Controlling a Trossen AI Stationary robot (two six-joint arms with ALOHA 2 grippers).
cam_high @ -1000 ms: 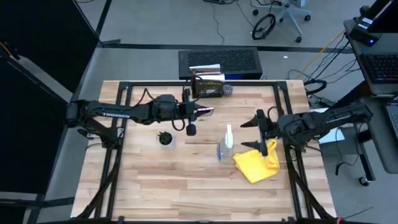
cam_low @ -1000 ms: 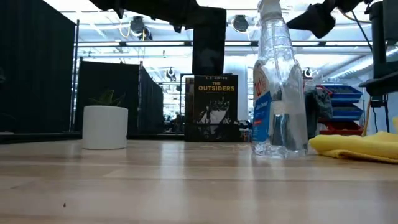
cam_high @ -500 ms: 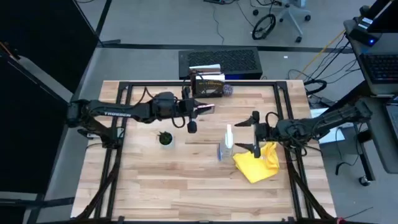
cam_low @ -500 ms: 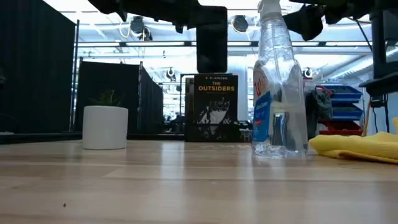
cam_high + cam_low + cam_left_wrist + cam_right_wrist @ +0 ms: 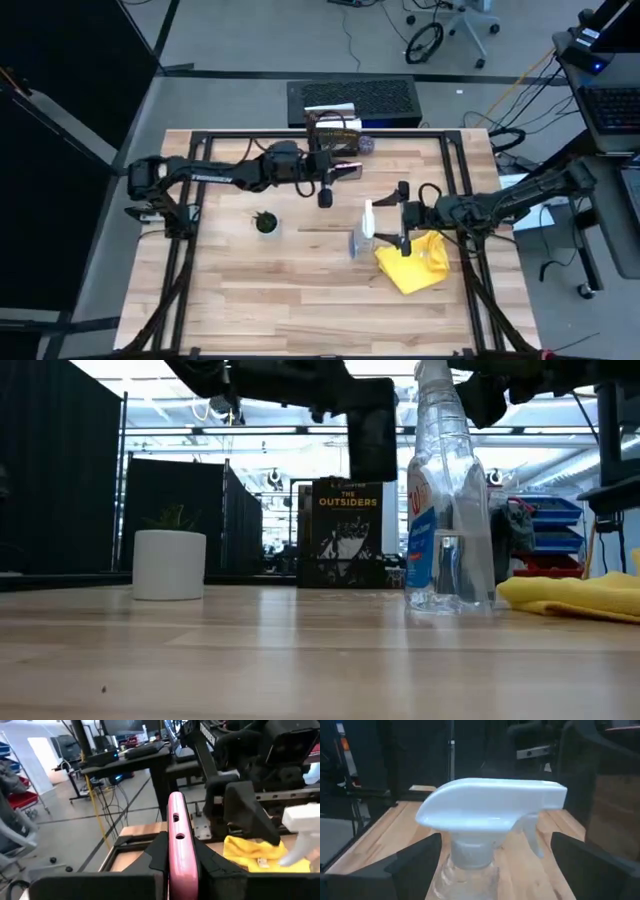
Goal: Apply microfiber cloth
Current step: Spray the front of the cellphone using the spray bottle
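**Yellow cloth flat on the wood, just beside the spray bottle**

Pale wooden table (image 5: 300, 290) inside a black frame, on grey floor. Beyond the far edge: a dark keyboard-like case (image 5: 352, 100), an office chair (image 5: 455, 20), loose cables. From table height: black partitions, ceiling lights, blue bins behind the spray bottle (image 5: 448, 490).

Landmark: that clear spray bottle (image 5: 366, 228) with blue label and white trigger head (image 5: 490, 810), upright near the table's middle. Toward the left arm's side of it, well apart, a small white pot with a green plant (image 5: 266, 222). Beyond it at the far edge, a book (image 5: 341, 532) standing upright, titled "The Outsiders".

Microfiber cloth (image 5: 412, 262): bright yellow, soft, rumpled into folds, lying flat on the wood just beside the bottle on the right arm's side, one corner bunched up; seen low as a thin yellow heap (image 5: 570, 598).

Right gripper (image 5: 398, 222) raised close to the bottle's head, over the cloth's near edge, fingers (image 5: 415, 865) spread wide either side of the trigger head, not touching it.

Left gripper (image 5: 325, 185) held in the air on the bottle's far side, between bottle and book, pinching a pink-edged smartphone (image 5: 181, 845) upright between its fingers.
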